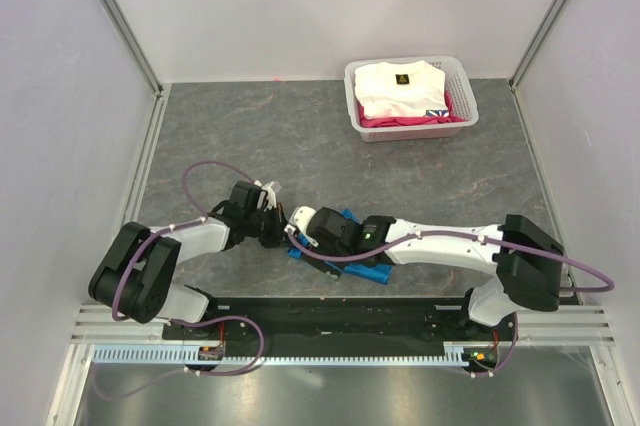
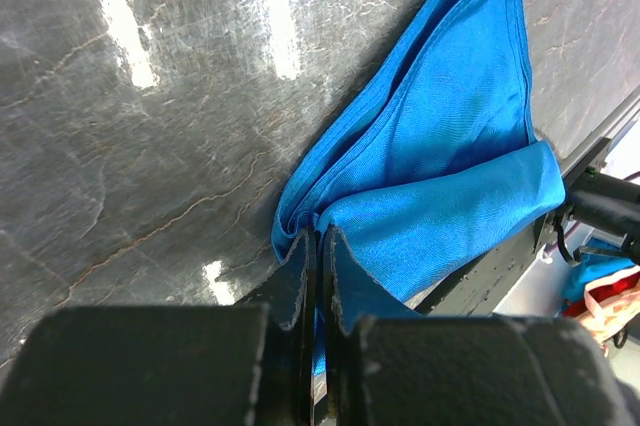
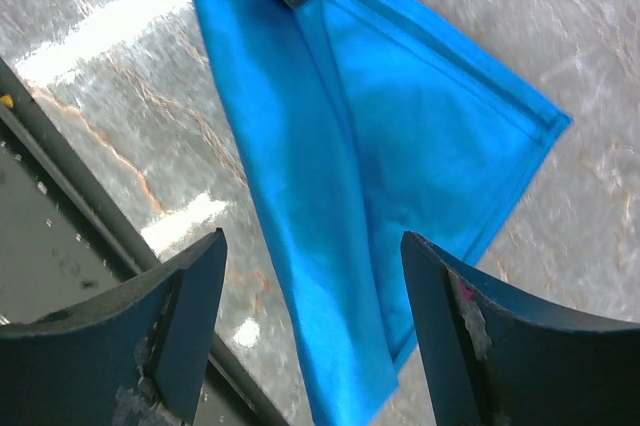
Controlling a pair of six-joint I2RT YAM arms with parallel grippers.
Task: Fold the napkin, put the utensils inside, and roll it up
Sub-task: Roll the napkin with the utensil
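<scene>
Right, close in by the arm bases I've got the left tool [image 2: 318,246] clenched tight on a bunched corner of the napkin [image 2: 440,146], the bright blue cloth pinched between its fingers, while my right tool [image 3: 312,246] hangs just above the same cloth with its jaws spread wide, gripping nothing. The napkin lies folded into a rough triangle on the grey marbled table [image 1: 300,136], between the two tools. Further back, well apart, a white basket [image 1: 415,132] sits by the far wall with folded white and pink clothes [image 1: 398,86] inside.
</scene>
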